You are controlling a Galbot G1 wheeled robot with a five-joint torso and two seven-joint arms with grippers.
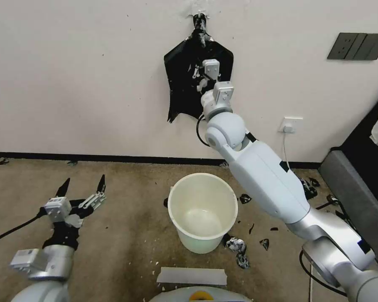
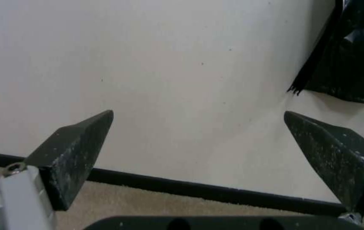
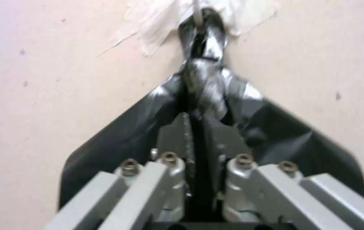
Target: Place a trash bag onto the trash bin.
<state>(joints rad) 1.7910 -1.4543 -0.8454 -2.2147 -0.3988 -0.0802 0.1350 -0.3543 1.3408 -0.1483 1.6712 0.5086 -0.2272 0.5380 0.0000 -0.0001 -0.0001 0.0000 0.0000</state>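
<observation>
Carpet is seen in the head view, with the trash bin (image 1: 202, 212) standing upright and unlined on it near the wall. Above it, the trash bag (image 1: 185, 79) is hung flat against the wall from a pinched neck at a taped hook. The right claw (image 1: 202, 77) is raised onto the bag's middle, while the left claw (image 1: 85, 188) is parked low at the left, over the floor.

In the left wrist view, the fingers (image 2: 75, 150) of the left claw are spread wide apart with nothing between them, and a corner of the bag (image 2: 347, 64) is seen far to one side.

In the right wrist view, the right claw (image 3: 196, 123) is slightly open around a fold of the bag (image 3: 118, 140) just below the twisted neck.

The film is judged thin, light, slippery and easily torn; hold is best taken on bunched layers near the neck.
</observation>
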